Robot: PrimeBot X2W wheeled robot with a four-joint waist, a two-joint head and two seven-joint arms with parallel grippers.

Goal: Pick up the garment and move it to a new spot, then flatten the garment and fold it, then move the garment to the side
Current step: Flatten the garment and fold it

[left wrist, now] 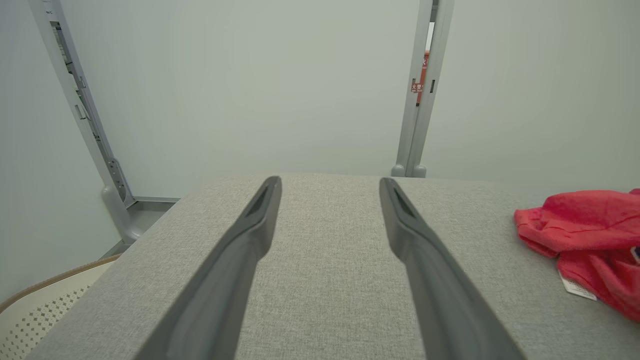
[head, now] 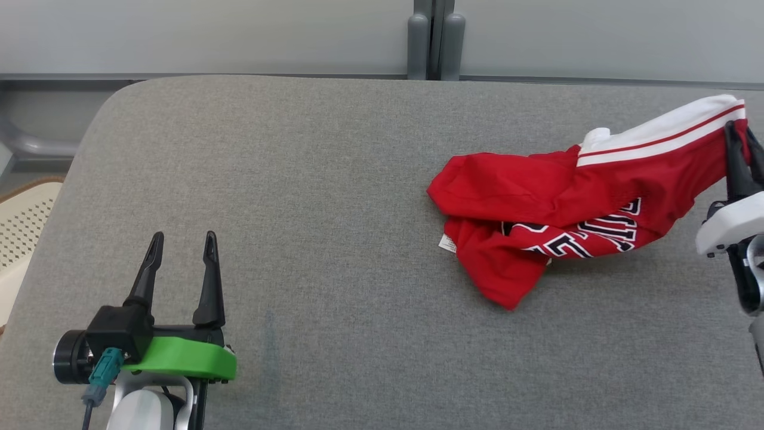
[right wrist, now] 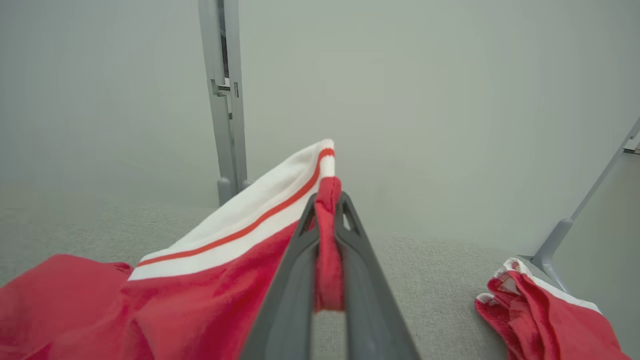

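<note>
grey table [head: 298, 179]: right pincer [head: 739, 131] clamps red garment [head: 525, 188]; left pincer [head: 184, 236] gapes.

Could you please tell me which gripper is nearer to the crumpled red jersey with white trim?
Right. The right gripper is shut on the white-trimmed edge of the crumpled red jersey; the open left gripper hovers far to its left.

the garment [head: 537, 197] at the frame's right is coloured bright red, banded in white with a thin red stripe, and lettered in black edged with white. the table [head: 298, 209] is covered in mottled grey. at lower left, the left gripper [head: 183, 239] is coloured black, backed by a green collar [head: 185, 358].
</note>
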